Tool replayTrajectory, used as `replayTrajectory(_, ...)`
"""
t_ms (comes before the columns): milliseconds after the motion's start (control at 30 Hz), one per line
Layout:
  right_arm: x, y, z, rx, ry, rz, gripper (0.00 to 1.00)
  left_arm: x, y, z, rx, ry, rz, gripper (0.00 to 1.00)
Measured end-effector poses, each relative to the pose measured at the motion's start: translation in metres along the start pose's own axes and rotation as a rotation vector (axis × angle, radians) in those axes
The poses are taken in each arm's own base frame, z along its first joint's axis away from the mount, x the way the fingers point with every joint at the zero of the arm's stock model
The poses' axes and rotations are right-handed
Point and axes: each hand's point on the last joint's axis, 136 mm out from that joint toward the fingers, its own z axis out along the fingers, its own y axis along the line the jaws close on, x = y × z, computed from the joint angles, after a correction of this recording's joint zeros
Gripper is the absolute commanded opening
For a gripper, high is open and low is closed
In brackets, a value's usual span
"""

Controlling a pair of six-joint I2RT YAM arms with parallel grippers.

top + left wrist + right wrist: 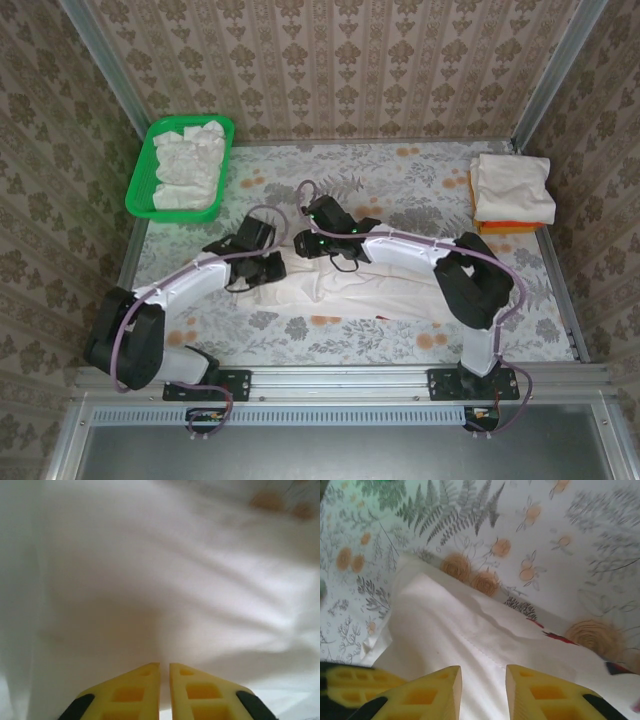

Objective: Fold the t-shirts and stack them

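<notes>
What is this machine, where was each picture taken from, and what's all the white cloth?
This is a robot: a left arm and a right arm bolted at the table's near edge. One picture looks down from above; the other two come from a camera on each wrist, so the yellow prongs there are that arm's own. A white t-shirt lies on the table under both arms. A green basket at the back left holds more shirts; a folded stack sits back right. The left fingers are almost closed over the t-shirt; whether they pinch it is unclear. The right fingers are open, holding nothing.
</notes>
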Motion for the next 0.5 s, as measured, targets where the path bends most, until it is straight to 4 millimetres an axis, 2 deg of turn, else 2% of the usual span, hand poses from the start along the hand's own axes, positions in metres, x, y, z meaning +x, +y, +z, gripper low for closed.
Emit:
replayTrajectory(100, 0.016, 0.001, 0.022, -0.031, 0.077, 0.01, 0.26, 0.025, 0.016, 0.012, -0.026, 0.052, -0.049, 0.09)
replayTrajectory(233, 0.036, -0.007, 0.043, -0.023, 0.159, 0.027, 0.25, 0.032, 0.023, 0.021, -0.034, 0.061, -0.08, 0.09)
replayTrajectory(367, 0.042, -0.021, 0.054, 0.004, 0.203, 0.051, 0.24, 0.019, 0.016, 0.03, -0.016, 0.06, -0.083, 0.11)
replayTrajectory(433, 0.035, -0.028, 0.052, 0.012, 0.196, 0.067, 0.24, 0.006, 0.009, 0.035, -0.007, 0.061, -0.072, 0.13)
replayTrajectory(500, 0.024, -0.046, 0.051, 0.035, 0.181, 0.103, 0.24, -0.017, 0.004, 0.043, 0.0, 0.056, -0.053, 0.13)
